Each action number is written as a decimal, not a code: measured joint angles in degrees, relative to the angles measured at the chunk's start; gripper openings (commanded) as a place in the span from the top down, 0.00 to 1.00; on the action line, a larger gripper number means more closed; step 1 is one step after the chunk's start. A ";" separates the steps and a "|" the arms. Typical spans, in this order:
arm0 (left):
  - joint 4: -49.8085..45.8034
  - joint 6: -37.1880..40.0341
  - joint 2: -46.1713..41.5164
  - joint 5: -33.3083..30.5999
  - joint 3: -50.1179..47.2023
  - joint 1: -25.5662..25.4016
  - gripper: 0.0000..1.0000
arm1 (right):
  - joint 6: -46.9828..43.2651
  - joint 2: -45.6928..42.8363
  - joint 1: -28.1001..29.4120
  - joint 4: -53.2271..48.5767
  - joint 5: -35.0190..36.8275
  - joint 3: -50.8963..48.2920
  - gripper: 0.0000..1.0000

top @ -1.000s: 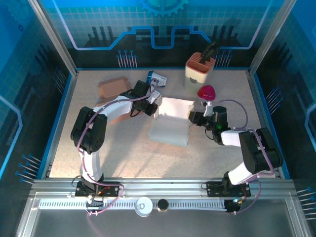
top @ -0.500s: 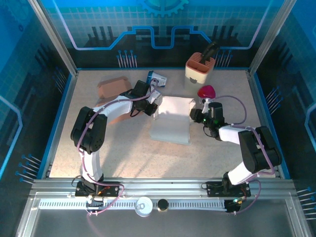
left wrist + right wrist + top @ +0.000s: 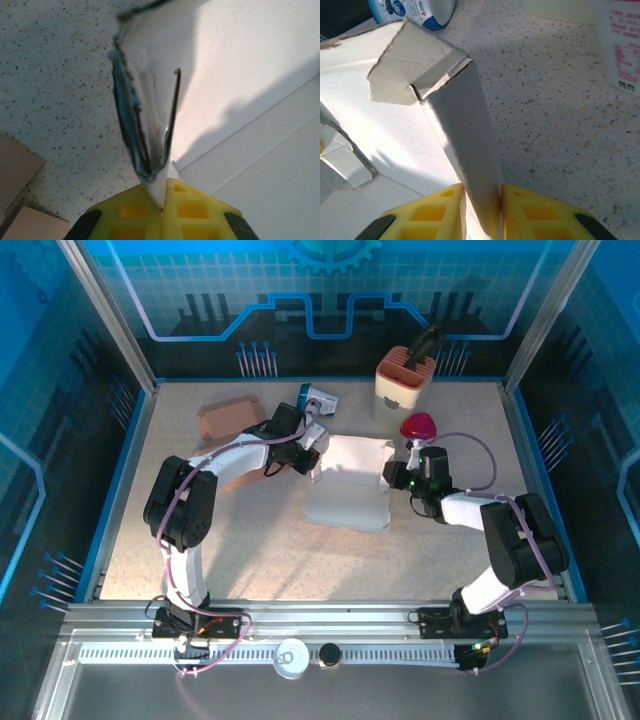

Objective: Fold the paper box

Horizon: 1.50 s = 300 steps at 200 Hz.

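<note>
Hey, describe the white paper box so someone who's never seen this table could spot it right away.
On the speckled table, look to the middle. The white paper box lies there partly folded, the left gripper pinching one edge and the right gripper a raised flap on the opposite side. Unlike the brown cardboard box beyond it to the far left, it is white and mostly flat.

The top camera looks down over the whole table [image 3: 250,560] from high behind its near edge. Wrist cameras sit close behind the left end effector [image 3: 162,210] and right end effector [image 3: 481,210], facing forward along the fingers. All three views share the paper box [image 3: 345,495].
</note>
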 measured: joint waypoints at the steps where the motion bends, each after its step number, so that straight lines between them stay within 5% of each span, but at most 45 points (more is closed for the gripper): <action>1: 0.00 0.00 0.00 -0.02 0.00 0.00 1.00 | 0.02 0.00 0.04 0.00 0.00 0.00 0.74; 300: 6.23 -6.95 0.31 -5.75 -1.57 -0.57 1.00 | -5.38 -3.91 8.79 17.31 -0.85 -14.84 0.64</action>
